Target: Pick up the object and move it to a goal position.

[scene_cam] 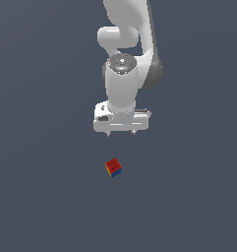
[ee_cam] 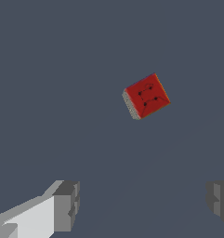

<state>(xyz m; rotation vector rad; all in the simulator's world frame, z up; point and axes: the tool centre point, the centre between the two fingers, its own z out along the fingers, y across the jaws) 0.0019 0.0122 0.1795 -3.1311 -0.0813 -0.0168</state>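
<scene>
Looking down from the wrist camera, I see my gripper (ee_cam: 140,204) hanging above the grey surface with its jaws spread wide and nothing between them; 2 dark pads (ee_cam: 67,204) frame bare floor. The cube (ee_cam: 146,96) lies ahead of the fingers, not between them, red dotted face up and turned at an angle to the line of the jaws.

In the exterior view the gripper (scene_cam: 121,133) hovers clear above the surface, and the cube (scene_cam: 113,167) rests on it nearer the camera than the fingertips, apart from them. I can make out its red top, a yellow side and a blue side. No edge or corner of the tabletop shows in either picture, so I can only place the cube relative to the arm, not to the table's borders.

My reading of progress: very little is done. The cube has not been grasped or lifted, and the approach itself looks unfinished, since I would judge the fingers need to travel over the cube, likely rotate to match its faces, and descend before closing. After that comes the lift and the carry. I see no marker for the goal position in these pictures, so I cannot say where the cube must end up.

As for containers, I see 0: no bin, tray or box appears in either view
</scene>
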